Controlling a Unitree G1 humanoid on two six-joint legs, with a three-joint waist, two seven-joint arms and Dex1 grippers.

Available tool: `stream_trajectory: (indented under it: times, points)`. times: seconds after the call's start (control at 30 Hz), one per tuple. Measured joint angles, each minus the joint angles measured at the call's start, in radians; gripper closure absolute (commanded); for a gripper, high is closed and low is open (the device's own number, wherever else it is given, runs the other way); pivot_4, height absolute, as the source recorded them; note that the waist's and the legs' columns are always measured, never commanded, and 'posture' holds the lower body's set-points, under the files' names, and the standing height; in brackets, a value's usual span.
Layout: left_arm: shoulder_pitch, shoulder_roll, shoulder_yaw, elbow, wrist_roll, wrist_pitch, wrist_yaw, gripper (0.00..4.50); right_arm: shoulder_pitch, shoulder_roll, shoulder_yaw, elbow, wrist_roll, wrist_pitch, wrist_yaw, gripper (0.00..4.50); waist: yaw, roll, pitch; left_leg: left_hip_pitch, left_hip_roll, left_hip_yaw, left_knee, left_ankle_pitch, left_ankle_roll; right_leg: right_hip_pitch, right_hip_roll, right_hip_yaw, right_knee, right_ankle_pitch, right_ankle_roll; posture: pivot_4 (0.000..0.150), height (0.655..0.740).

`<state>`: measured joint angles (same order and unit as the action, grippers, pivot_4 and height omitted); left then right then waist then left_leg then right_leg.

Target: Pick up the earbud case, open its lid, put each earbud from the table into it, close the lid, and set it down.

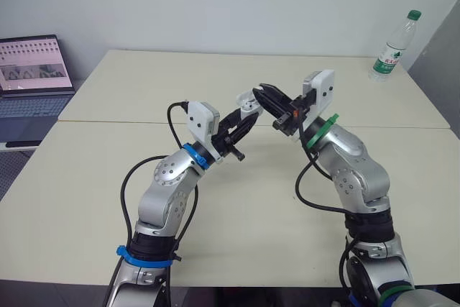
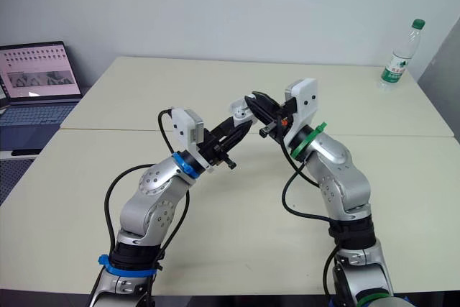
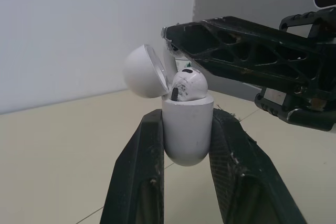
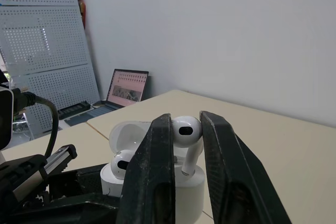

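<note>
Above the table (image 1: pixel 144 84) centre: left gripper (image 1: pixel 244 117) clamped on earbud case (image 3: pixel 186 140), lid (image 3: pixel 143 72) open, one earbud (image 3: pixel 189 85) seated. Right gripper (image 1: pixel 269 96) pinches second earbud (image 4: pixel 186 129), stem at the case's free socket. Laptop (image 1: pixel 36 77) off left edge; bottle (image 1: pixel 394 47) at far right corner, well apart.

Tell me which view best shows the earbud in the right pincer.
Right wrist view: the earbud is clamped between the right pincer's fingers, stem toward the open case. The left wrist view largely hides it behind that pincer; both eye views leave it too small to discern.
</note>
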<state>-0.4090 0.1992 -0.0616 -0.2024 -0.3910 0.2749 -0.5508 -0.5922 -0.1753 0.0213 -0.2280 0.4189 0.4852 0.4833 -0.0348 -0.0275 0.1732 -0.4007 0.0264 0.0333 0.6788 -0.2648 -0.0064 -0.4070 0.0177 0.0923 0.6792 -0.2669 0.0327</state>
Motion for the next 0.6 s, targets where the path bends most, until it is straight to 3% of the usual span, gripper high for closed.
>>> stream_trajectory:
  times: [0.6]
  points:
    - [0.000,-0.003,-0.009,0.004,0.004,0.000,-0.005,3.70,0.033,-0.028,0.003,-0.015,0.023,0.005,0.017,4.13,0.000,0.000,0.000,0.000,0.000,0.000,0.000,0.000,0.000,0.000,0.000,0.001,-0.001,0.000,0.000,0.150,0.7400]
